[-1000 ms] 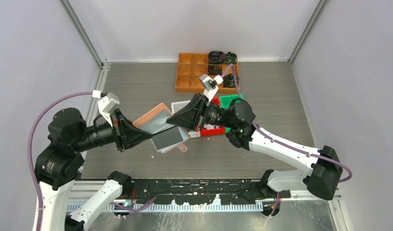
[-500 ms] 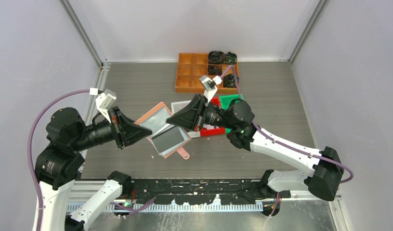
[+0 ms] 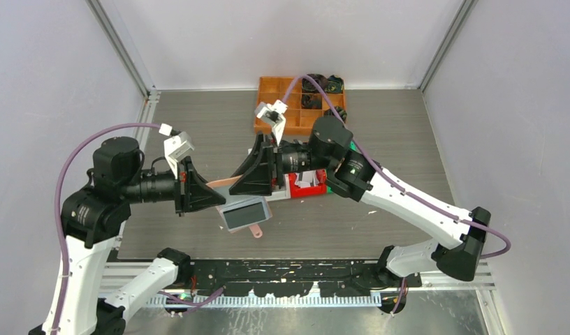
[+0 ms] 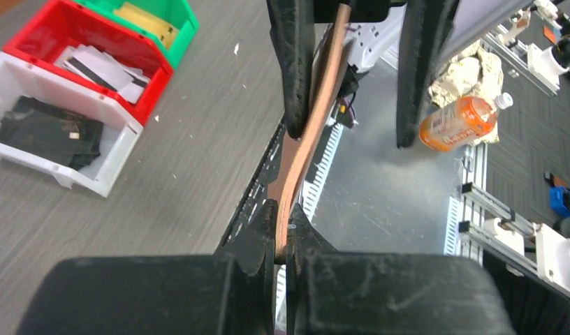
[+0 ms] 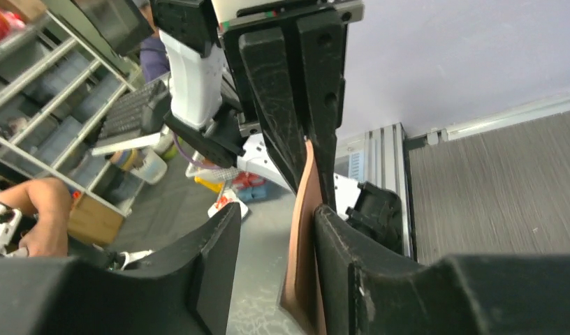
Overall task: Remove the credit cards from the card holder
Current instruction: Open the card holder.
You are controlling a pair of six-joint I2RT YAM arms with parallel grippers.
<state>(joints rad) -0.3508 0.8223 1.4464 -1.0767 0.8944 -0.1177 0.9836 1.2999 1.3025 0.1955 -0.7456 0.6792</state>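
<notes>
Left gripper: jaws pinched tight on the left edge of the card holder, with the salmon cover clamped between the pads. The holder is off the table, in the air between the two arms, left of table centre.

The holder's long axis runs from the far side toward the near edge. The cover stands nearly on edge and shows in both wrist views as a thin bowed strip. A pale blue pocket leaf hangs off it toward the near edge, facing the overhead camera, with a grey card showing through. The strap tab sticks out below the leaf, pointing at the near edge.

Right gripper: jaws roughly half apart, straddling the cover's right edge. The cover lies against one finger, with a clear gap to the other. Not a clamp.

Right of the holder, on the table: white bin, red bin and green bin, in a touching row. Orange compartment tray at the far edge, with dark parts in its right cells.

Surface: grey wood-grain table. Pale walls on three sides, aluminium posts at the far corners. An orange bottle lies past the table's near rail.
</notes>
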